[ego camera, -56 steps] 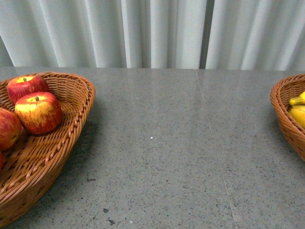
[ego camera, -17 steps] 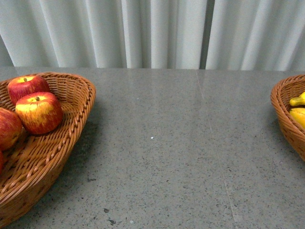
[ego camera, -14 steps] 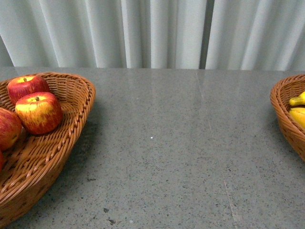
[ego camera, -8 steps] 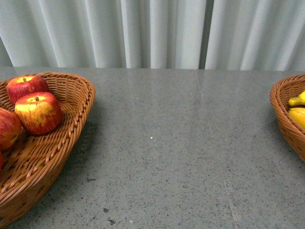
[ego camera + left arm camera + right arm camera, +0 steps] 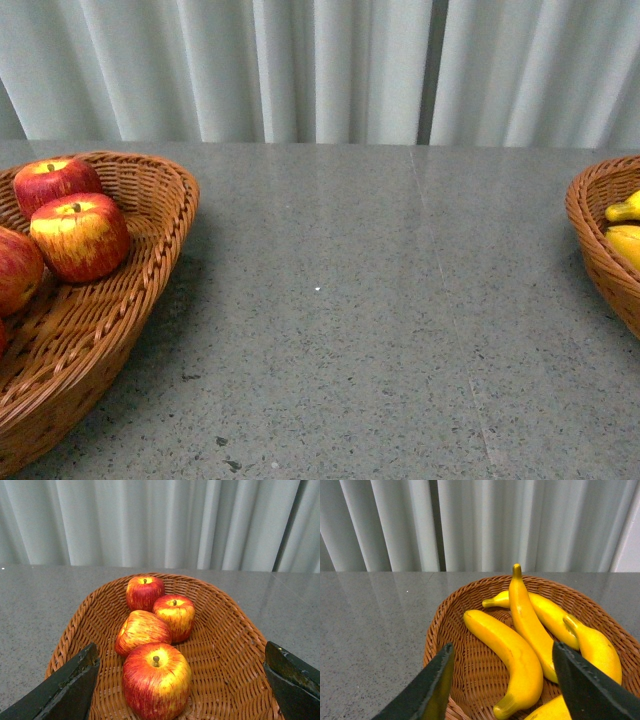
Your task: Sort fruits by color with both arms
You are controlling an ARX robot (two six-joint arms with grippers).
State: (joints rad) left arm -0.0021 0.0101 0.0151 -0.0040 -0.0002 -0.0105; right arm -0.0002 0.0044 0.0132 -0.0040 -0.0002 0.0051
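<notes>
Red apples [image 5: 156, 680] in wicker basket [image 5: 240, 630] at counter's left edge — my left hand [image 5: 182, 690] spread wide, empty | bananas [image 5: 527, 625] in right-edge basket [image 5: 445, 625], lengthwise from closed right hand [image 5: 502, 680] — nothing left between.

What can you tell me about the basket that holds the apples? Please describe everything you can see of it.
The basket is an oval, shallow one, woven of orange-brown wicker, with a braided rim. It stands on the grey speckled table, at the left in the front view. Four red and yellow apples lie inside it, close together. The left gripper hangs open above its near end, touching nothing. The basket looks whole and undamaged.
</notes>
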